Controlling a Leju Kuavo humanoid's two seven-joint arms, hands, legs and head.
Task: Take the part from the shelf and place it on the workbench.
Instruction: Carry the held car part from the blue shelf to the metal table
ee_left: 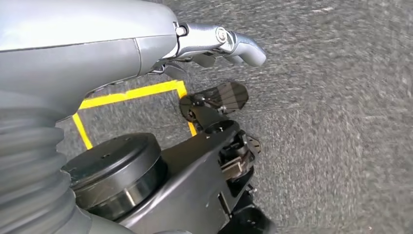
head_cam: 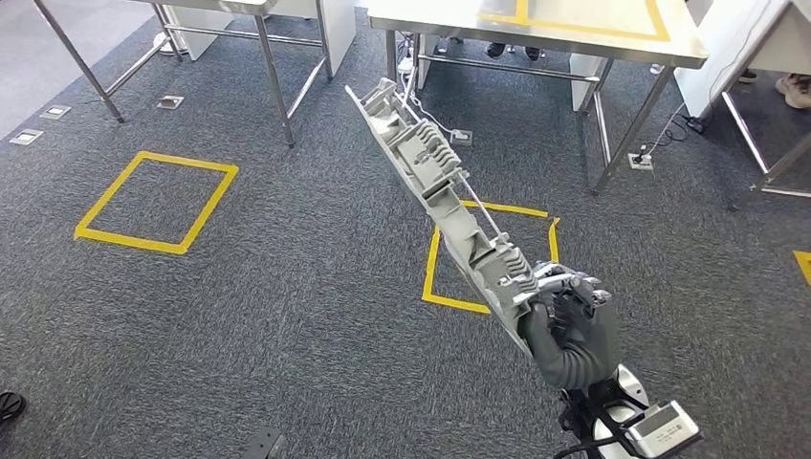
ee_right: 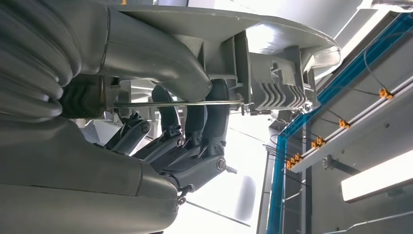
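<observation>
A long grey moulded part with ribs and a thin metal rod slants up and to the left over the carpet. My right hand grips its near end at the lower right of the head view. In the right wrist view the dark fingers wrap around the part under its ribbed block. The steel workbench with yellow tape on its top stands ahead, beyond the part's far end. My left hand hangs over the carpet with nothing in it, one silver finger stretched out.
A second steel table stands at the back left. Yellow tape squares mark the grey carpet. Floor sockets and cables lie near the workbench legs. A person's shoes show at the far right.
</observation>
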